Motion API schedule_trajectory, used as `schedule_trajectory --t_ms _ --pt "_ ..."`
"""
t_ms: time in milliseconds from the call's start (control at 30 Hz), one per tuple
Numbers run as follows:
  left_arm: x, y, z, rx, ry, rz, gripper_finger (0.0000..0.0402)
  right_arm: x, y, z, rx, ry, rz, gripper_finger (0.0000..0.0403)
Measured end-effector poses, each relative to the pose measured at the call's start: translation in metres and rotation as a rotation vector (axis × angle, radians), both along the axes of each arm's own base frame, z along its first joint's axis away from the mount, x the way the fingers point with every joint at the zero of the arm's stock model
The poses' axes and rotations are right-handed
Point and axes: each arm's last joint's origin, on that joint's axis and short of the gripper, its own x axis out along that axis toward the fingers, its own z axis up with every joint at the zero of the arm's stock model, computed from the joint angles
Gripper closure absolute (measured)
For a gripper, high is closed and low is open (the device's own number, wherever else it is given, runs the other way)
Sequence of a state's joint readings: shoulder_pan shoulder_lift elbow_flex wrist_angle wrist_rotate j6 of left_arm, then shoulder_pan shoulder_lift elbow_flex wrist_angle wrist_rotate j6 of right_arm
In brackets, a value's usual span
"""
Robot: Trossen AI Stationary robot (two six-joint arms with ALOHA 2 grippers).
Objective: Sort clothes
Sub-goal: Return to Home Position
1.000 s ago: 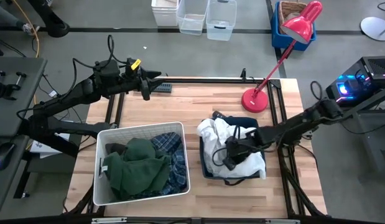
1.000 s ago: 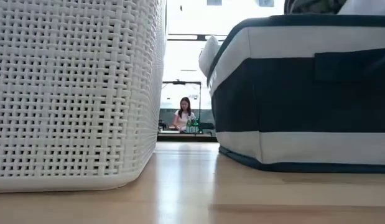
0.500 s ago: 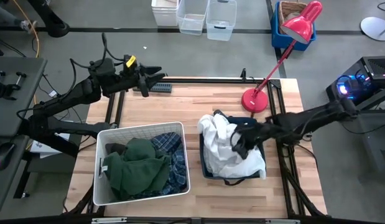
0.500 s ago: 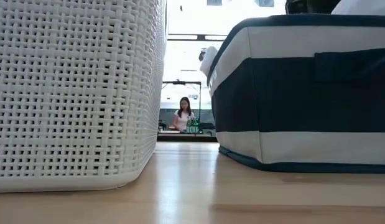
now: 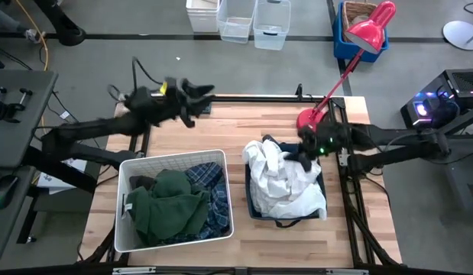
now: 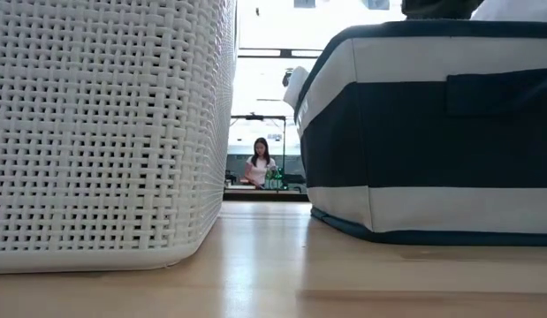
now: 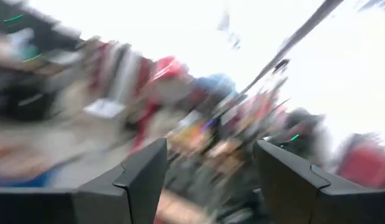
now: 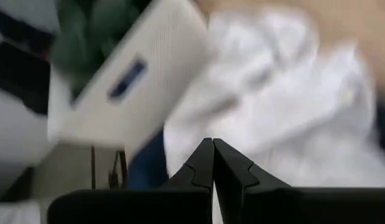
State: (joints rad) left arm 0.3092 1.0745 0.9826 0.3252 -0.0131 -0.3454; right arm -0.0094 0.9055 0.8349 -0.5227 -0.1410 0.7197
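Right wrist view: the right gripper (image 8: 212,147) has its fingers pressed together with nothing between them. Seen from above, it sits over the far right corner of the navy bin (image 5: 249,195), near the base of the lamp (image 5: 312,122) and above the cloth. The left gripper (image 5: 198,92) hangs over the far edge of the desk (image 5: 228,126), well apart from both bins. Its wrist view shows the fingers spread and empty.

Location of the clothes:
- White pieces (image 5: 286,187): heaped in the navy bin, with one fold draped over the far left rim.
- Green garment (image 5: 166,205) and plaid shirt (image 5: 209,183): in the white bin (image 5: 175,156), green on top and plaid showing along the right side.
- No garment lies on the bare desk.

Step in hand, by judgement: the sorting looks complete, with whites in one bin and colours in the other. What remains is to park both arms at rest.

Next move: lift the right gripper straight up off the bin before swinging it back, so the fingers neither snag the white heap nor strike the lamp. The left arm has an open path. A person (image 6: 258,163) sits far beyond the desk, out of reach of either arm.
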Motion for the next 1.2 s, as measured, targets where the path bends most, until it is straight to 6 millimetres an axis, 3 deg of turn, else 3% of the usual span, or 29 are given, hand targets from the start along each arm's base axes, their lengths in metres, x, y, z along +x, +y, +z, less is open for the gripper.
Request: schedule_trajectory --t_ms 100,200,333,533,833,1000,1200 --pt "0.016 0.005 -0.035 -0.012 -0.210 -0.086 0.0177 0.007 -0.021 0.007 -0.013 -0.099 -0.041 0.0403" --pt "0.015 0.018 -0.061 -0.079 -0.271 -0.064 0.0191 0.007 -0.040 0.015 -0.030 -0.196 -0.079 0.0403" --pt "-0.001 0.025 -0.090 -0.134 -0.222 -0.050 0.0220 0.004 -0.063 0.024 -0.045 -0.301 -0.135 0.0403" --pt "-0.033 0.014 -0.136 -0.193 -0.198 0.019 0.0267 -0.001 -0.080 0.028 -0.044 -0.346 -0.171 0.0403" --pt "-0.074 -0.004 -0.193 -0.263 -0.134 0.112 0.0388 -0.001 -0.086 0.044 -0.023 -0.495 -0.213 0.0403" --pt "-0.086 -0.008 -0.216 -0.327 -0.085 0.113 0.0397 0.001 -0.083 0.049 0.006 -0.548 -0.201 0.0403" --pt "-0.083 -0.022 -0.226 -0.372 -0.003 -0.041 0.0401 0.004 -0.070 0.053 0.016 -0.584 -0.136 0.0403"
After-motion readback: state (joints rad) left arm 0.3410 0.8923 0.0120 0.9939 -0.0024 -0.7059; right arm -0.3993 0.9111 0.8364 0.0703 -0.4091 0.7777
